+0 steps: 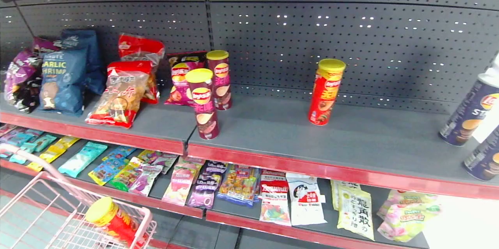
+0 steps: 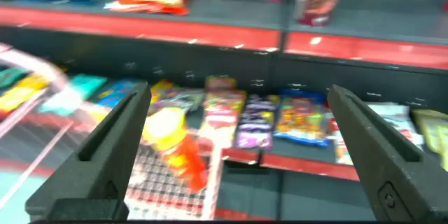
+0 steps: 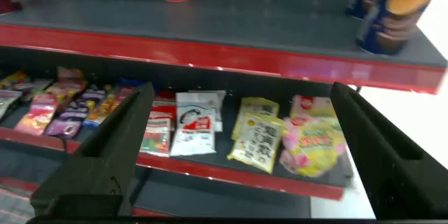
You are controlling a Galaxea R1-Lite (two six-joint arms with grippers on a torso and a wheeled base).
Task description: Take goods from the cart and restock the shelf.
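Lying ahead of left end effector (image 2: 238,94): red can (image 2: 180,150)

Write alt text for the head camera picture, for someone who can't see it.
A red chip can stands alone on a grey store shelf, with two maroon cans and snack bags to its left. Below, a pink cart holds another red can.
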